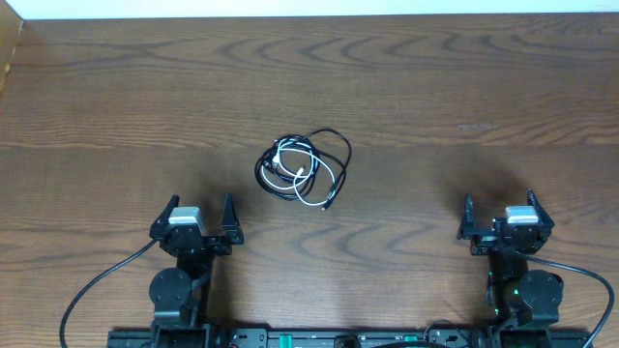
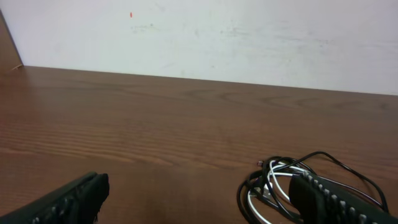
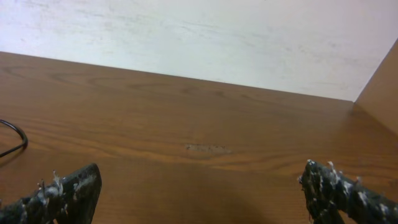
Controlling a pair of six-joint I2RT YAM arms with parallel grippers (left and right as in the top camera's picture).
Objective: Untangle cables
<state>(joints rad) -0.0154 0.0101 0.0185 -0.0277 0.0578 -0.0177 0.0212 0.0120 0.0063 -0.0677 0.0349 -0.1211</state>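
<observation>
The cables (image 1: 303, 170) lie in 1 roundish tangle at centre frame overhead, up and right of the left gripper (image 1: 201, 200), which sits nearer than the right gripper (image 1: 499, 198). Both pairs of jaws stand wide open, empty.

The table (image 1: 116, 97) is brown wood with a bold wavy grain, smooth, with a low satin sheen that catches soft light in the wrist views; one small pale scuff (image 3: 205, 148) dulls it. The wall (image 2: 249, 37) is white and matt, faintly smudged and streaked. The cables (image 1: 302, 169) look plastic-sheathed, smooth and slightly glossy, one white and the rest black. The left gripper (image 1: 202, 201) is matt black, its fingers (image 2: 68, 202) lined with fine ribbing, like rubber or plastic. The right gripper (image 1: 499, 199) is likewise matt black, but its fingers (image 3: 65, 190) look rough, flecked with pale specks along the edges
</observation>
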